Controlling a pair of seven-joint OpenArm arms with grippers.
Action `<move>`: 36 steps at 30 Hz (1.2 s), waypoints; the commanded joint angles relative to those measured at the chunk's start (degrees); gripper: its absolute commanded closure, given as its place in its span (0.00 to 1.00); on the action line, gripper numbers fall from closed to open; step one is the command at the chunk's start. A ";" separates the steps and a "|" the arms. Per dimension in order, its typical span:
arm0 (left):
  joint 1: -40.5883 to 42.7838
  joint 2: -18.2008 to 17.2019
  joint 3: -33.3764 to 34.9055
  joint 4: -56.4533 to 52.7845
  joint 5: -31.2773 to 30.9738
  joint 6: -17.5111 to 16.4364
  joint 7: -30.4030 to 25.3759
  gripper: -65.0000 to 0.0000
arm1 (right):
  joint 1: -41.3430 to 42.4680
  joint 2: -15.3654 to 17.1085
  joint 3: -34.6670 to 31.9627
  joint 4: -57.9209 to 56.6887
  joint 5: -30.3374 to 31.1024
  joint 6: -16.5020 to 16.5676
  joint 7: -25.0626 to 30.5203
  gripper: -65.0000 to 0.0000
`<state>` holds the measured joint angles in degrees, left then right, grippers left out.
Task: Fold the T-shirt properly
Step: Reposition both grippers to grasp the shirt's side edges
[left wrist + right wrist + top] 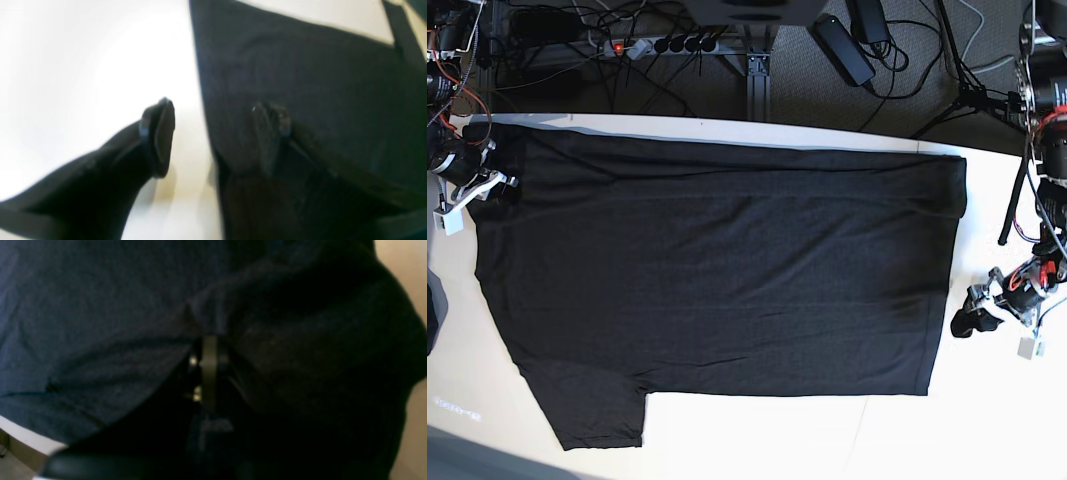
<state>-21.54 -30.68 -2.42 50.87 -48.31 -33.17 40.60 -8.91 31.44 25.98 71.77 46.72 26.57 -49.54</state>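
The black T-shirt [717,270] lies spread sideways on the white table [827,440], plain side up, hem to the right, and one sleeve [592,410] sticks out at the lower left. My right gripper [499,183] is at the shirt's left edge. In the right wrist view it [208,368] is shut on a bunch of the dark fabric [100,323]. My left gripper [969,320] is beside the hem's lower right corner. In the left wrist view it [215,136] is open and straddles the shirt's edge [300,66], with one finger [160,136] over the bare table and the other on the cloth.
Behind the table's far edge are a power strip [642,46], cables and a black adapter [842,45] on the floor. A tripod leg [1017,190] stands behind the middle of that edge. Bare table [83,66] lies right of and below the shirt.
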 commanded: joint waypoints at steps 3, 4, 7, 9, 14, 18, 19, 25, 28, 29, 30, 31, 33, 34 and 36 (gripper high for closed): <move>-6.51 0.57 0.07 -9.01 0.22 -0.48 -1.79 0.37 | -0.17 1.07 0.15 0.11 -2.36 3.41 -1.46 1.00; -8.07 1.11 0.07 -12.46 0.37 -0.48 -2.10 0.37 | -0.17 1.07 0.15 0.13 -2.36 3.41 -1.49 1.00; -11.85 2.47 0.07 -21.53 0.63 -0.50 -3.28 0.37 | -0.20 1.07 0.15 0.11 -2.38 3.41 -1.53 1.00; -13.42 3.19 0.07 -25.57 1.22 -0.48 -4.85 0.37 | -0.33 1.07 0.15 0.11 -2.40 3.41 -1.60 1.00; -14.99 4.55 0.04 -28.68 1.88 -0.46 -6.36 0.37 | -0.33 1.07 0.15 0.11 -2.36 3.41 -1.95 1.00; -15.32 6.27 0.04 -28.74 1.57 -0.46 -6.36 0.37 | -0.33 1.07 0.15 0.11 -2.32 3.41 -1.97 1.00; -15.30 6.88 0.04 -28.76 1.51 -0.46 -6.58 0.37 | -0.35 1.05 0.15 0.11 -2.34 3.41 -1.97 1.00; -15.30 9.97 0.04 -28.76 1.90 -0.46 -7.28 0.37 | -0.33 1.07 0.15 0.11 -2.32 3.41 -1.99 1.00; -15.30 10.56 0.04 -28.76 3.21 -0.46 -8.94 0.38 | -0.33 1.07 0.15 0.11 -2.32 3.41 -1.97 1.00; -15.30 10.67 0.04 -28.76 3.80 -0.46 -9.44 0.38 | -0.33 1.07 0.15 0.11 -2.29 3.41 -1.95 1.00; -15.30 10.67 0.04 -28.74 4.74 -0.46 -9.88 0.41 | -0.33 1.07 0.15 0.11 -2.29 3.41 -1.95 1.00; -15.30 10.67 0.04 -28.74 5.84 -0.46 -10.45 0.51 | -0.33 1.07 0.15 0.11 -2.29 3.41 -1.95 1.00; -15.28 10.64 0.04 -28.74 8.37 -0.46 -11.17 0.82 | -0.33 1.07 0.15 0.11 -2.16 3.41 -1.92 1.00; -15.28 10.64 0.04 -28.74 9.07 -0.46 -11.28 0.97 | -0.31 1.09 0.15 0.13 -2.03 3.41 -1.90 1.00; -15.30 10.67 0.04 -28.74 9.18 -0.46 -11.26 1.00 | -0.31 1.11 0.15 0.13 -1.25 3.43 -1.92 1.00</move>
<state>-35.64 -19.73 -2.48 21.85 -40.16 -33.71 28.25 -9.02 31.44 25.98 71.79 46.92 26.59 -49.56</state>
